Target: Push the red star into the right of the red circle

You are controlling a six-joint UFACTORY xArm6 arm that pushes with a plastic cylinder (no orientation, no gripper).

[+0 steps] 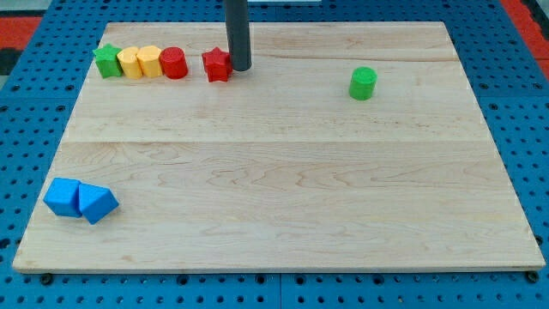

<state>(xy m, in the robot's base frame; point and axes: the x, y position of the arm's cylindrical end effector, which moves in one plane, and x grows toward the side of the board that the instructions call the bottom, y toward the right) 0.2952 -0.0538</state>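
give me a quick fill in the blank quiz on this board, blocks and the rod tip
1. My tip sits against the view's ____ side of the red star.
2. The block directly on the view's left of the red circle is ____ in colour.
3. The row at the view's top left starts with a green ____.
4. The two blue blocks lie near the view's bottom ____ corner, far from the green cylinder.

Missing words: right; yellow; star; left
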